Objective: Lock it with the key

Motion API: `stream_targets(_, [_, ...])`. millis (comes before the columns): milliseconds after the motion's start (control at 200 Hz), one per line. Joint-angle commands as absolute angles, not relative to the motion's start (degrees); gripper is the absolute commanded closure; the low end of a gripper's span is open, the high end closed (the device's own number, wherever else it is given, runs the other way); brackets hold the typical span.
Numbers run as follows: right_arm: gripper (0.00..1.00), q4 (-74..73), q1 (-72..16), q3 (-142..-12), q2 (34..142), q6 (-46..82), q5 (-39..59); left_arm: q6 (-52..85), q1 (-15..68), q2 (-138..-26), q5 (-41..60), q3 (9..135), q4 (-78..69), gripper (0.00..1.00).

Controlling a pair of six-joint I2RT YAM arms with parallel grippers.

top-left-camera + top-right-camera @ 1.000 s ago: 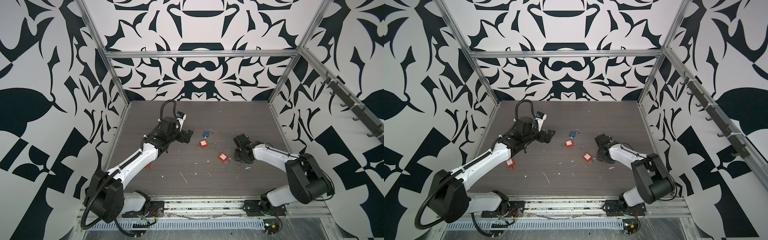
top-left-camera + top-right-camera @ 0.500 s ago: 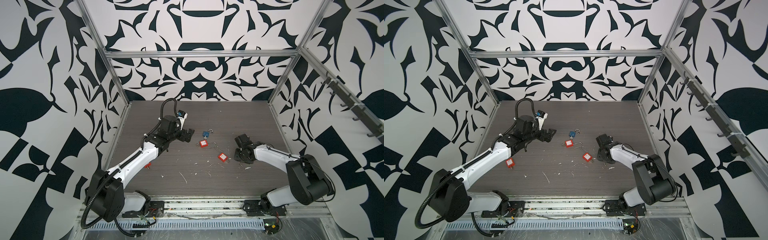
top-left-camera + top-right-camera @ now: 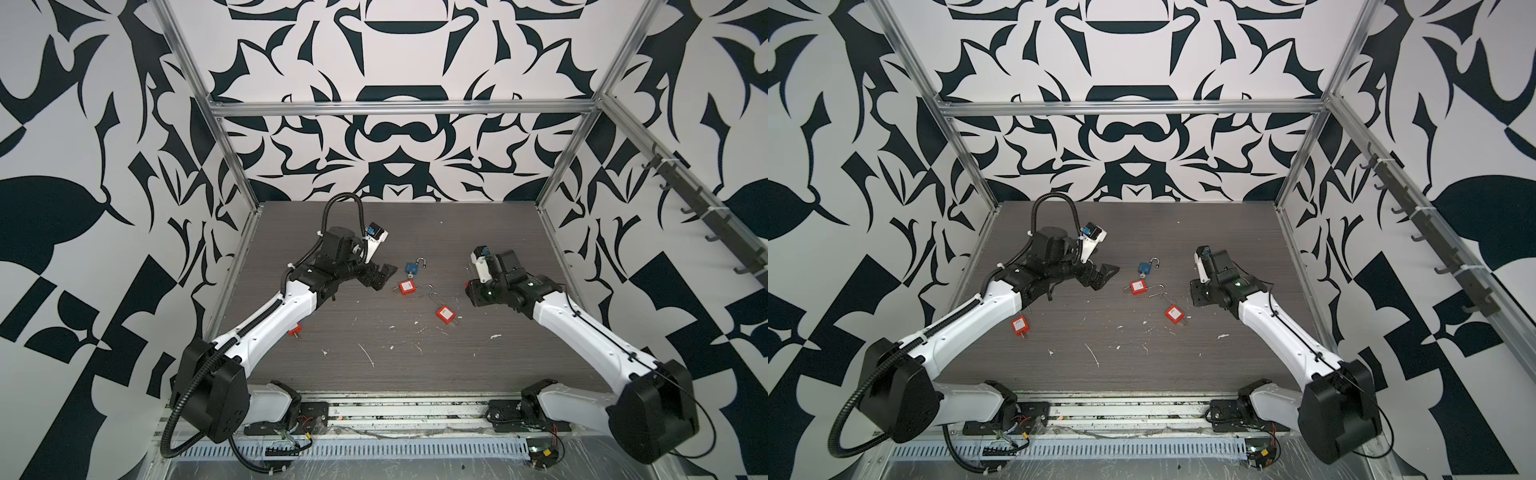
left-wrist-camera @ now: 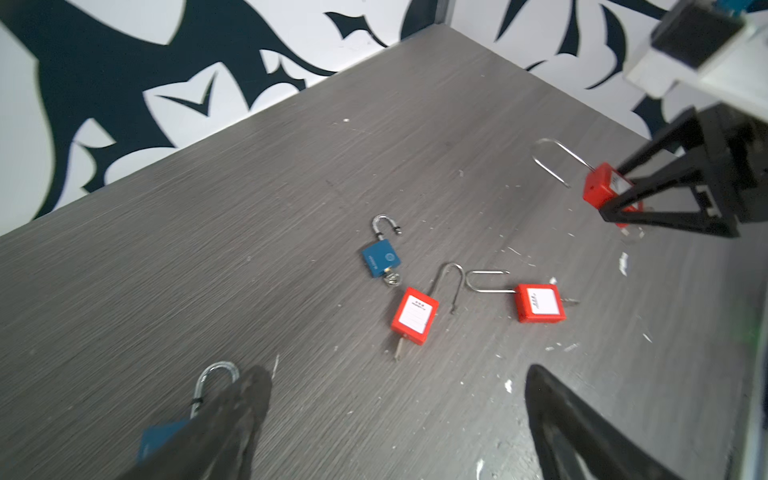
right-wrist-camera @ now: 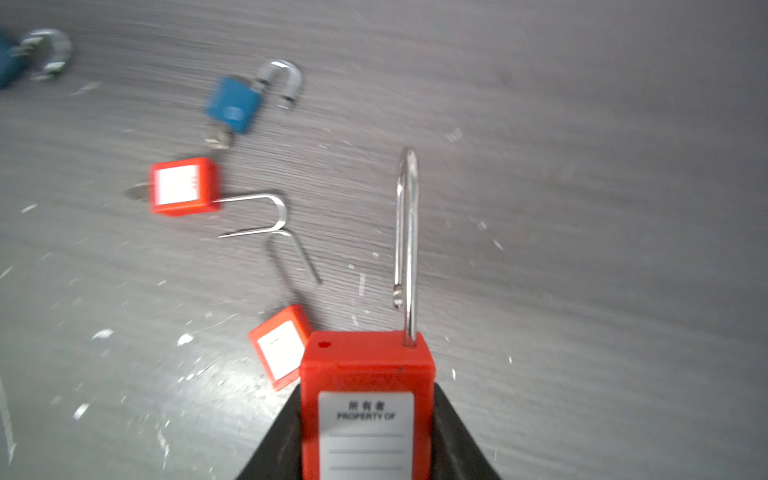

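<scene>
Top views both showed the left hand (image 3: 384, 276) with its jaws wide apart and empty, high over the counter (image 3: 415, 374) toward the left edge, likely free so it could work a key. The right hand (image 3: 473, 291) sat near the right edge, and its grip could not be read from there. Between them lay a blue padlock (image 3: 412, 267), a red padlock (image 3: 407, 286) just beside it, and a second red padlock (image 3: 444, 312) nearer the front edge, all with shackles open.

Left wrist view had a key stub (image 4: 390, 280) sticking out of the blue padlock, and another blue padlock (image 4: 162, 436) half hidden under that hand.

Right wrist view showed the right hand clamped on a third red padlock (image 5: 368, 399) by its body. The shackle (image 5: 407, 249) pointed away, sprung out of its hole, probably left free for pressing shut. Its label read "所有者 PROPERTY OF" above blank lines. Its key was out of sight.
</scene>
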State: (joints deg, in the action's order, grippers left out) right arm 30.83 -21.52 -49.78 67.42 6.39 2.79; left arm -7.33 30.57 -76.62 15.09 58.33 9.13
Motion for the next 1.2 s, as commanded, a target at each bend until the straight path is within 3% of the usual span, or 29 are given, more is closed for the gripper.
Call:
stream_targets(0, [0.73, 30.9, -22.1, -51.3, 65.0, -8.8, 9.4, -9.4, 30.7, -77.0, 22.4, 60.3, 10.0, 0.03])
stream_targets(220, [0.74, 31.5, -22.5, -51.2, 61.5, -28.3, 21.0, -10.6, 30.7, -77.1, 30.8, 58.7, 7.5, 0.10])
stream_targets(340, [0.79, 33.3, -22.8, -51.4, 61.5, -38.7, 28.3, -12.0, 30.7, -77.3, 35.0, 58.2, 6.7, 0.14])
stream_targets(620, [0.81, 33.3, -24.2, -53.7, 63.7, -42.8, 30.2, -18.7, 33.9, -77.0, 38.3, 56.3, 5.2, 0.25])
stream_targets(855, [0.82, 33.6, -26.1, -54.8, 64.0, -45.2, 32.3, -22.6, 35.9, -77.0, 37.7, 52.0, -5.3, 0.46])
stream_targets(1195, [0.84, 35.6, -28.3, -57.5, 65.9, -45.3, 31.1, -29.5, 36.3, -79.4, 40.9, 54.3, -0.2, 0.50])
